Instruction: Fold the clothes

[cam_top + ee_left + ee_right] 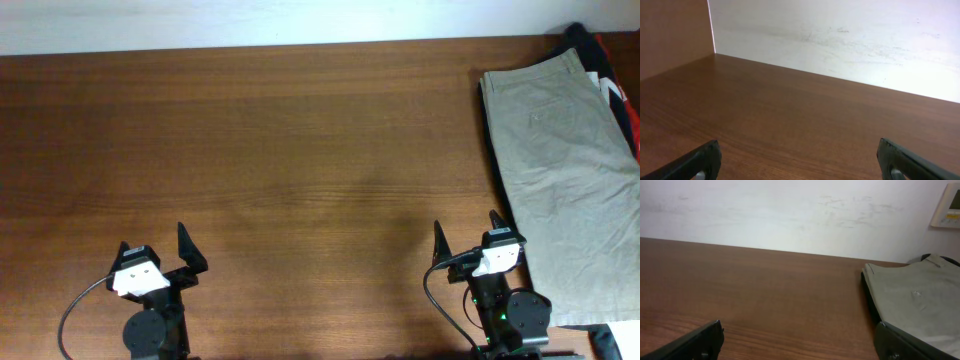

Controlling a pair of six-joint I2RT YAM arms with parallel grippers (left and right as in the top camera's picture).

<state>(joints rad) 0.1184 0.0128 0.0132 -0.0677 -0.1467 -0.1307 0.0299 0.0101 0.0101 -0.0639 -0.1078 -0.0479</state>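
Note:
The khaki-beige shorts (570, 170) lie flat at the table's right edge, waistband at the far end, slit back pocket up. They also show at the right of the right wrist view (920, 300). My right gripper (466, 228) is open and empty near the front edge, just left of the shorts and not touching them; the right wrist view (799, 330) shows bare wood between its fingers. My left gripper (152, 240) is open and empty at the front left, far from the shorts, over bare wood (799, 150).
A dark garment with red and white parts (618, 75) lies under the shorts at the far right. A white object (615, 340) sits at the front right corner. The brown wooden table (300, 150) meets a white wall at the back, which carries a control panel (950, 205).

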